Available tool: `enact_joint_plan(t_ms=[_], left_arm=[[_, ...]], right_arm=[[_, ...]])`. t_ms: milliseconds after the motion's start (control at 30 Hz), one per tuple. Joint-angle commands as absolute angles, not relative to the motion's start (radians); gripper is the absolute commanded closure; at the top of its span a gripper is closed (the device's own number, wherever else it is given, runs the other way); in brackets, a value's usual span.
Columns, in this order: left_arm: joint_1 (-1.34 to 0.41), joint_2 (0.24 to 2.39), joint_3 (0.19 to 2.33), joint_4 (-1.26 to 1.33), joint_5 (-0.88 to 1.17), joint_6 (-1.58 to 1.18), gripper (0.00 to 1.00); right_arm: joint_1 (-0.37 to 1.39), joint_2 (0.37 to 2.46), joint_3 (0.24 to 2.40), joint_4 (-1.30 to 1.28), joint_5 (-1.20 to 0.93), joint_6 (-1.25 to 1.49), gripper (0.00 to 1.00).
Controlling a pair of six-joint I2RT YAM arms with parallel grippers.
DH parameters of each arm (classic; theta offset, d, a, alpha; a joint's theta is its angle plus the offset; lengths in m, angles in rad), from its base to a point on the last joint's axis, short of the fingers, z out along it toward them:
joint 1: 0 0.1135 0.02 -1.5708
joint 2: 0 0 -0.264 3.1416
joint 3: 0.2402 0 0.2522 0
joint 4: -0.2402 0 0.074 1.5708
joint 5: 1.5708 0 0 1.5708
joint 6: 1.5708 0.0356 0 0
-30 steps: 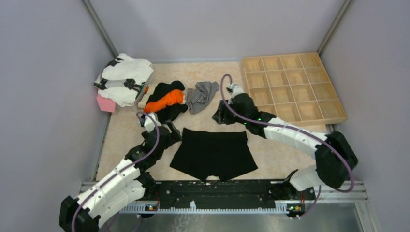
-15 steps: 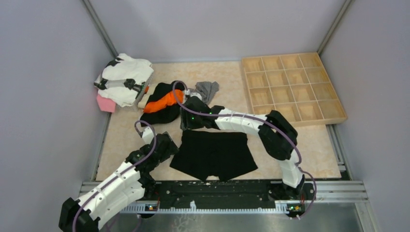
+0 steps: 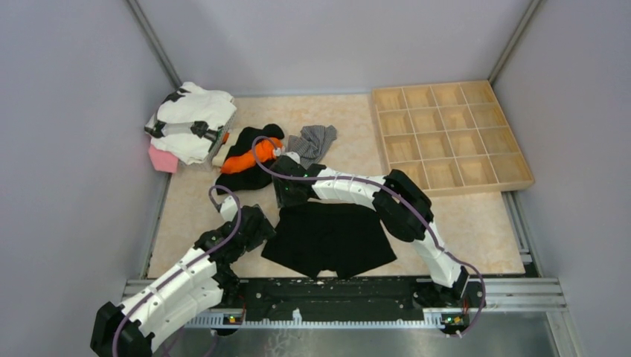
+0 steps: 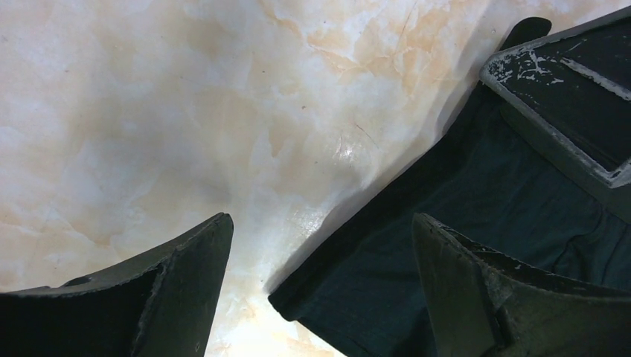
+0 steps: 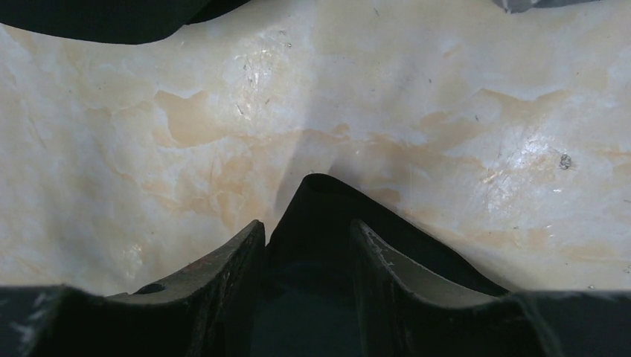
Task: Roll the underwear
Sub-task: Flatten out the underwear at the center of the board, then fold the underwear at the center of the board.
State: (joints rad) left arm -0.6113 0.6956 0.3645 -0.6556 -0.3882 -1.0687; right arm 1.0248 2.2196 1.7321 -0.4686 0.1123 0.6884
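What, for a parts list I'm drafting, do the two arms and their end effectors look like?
The left arm and right arm have white shell segments, black joints and a purple cable looping alongside each. The left end effector and right end effector have black wedge-shaped fingers with scuffed edges.

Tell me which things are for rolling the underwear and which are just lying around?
For the job:
flat black cloth underwear

Just lying about:
crumpled grey striped cloth
black-and-orange cloth bundle
white folded garment with black straps
pink block
wooden compartment tray
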Motion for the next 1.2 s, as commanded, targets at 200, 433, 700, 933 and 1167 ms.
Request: enact_joint_plan(t_ms=[200,433,700,933,1167], left_arm=[[-0.610,0.709,0.358,-0.600,-0.338,-1.022,0.06],[-0.609,0.717,0.353,-0.577,-0.304,-0.993,0.08],[-0.609,0.735,0.332,-0.537,-0.278,-0.969,0.09],[-0.609,0.783,0.330,-0.465,-0.230,-0.895,0.24],[-0.609,0.799,0.324,-0.448,-0.169,-0.867,0.32]], right_arm=[[1.036,2.265,1.833,-0.502,0.148,0.662,0.61],[1.036,2.270,1.839,-0.496,0.139,0.659,0.77],[1.033,2.230,1.811,-0.489,0.185,0.655,1.00],[1.010,2.172,1.756,-0.463,0.190,0.652,1.00],[1.003,2.157,1.727,-0.453,0.208,0.653,1.00]])
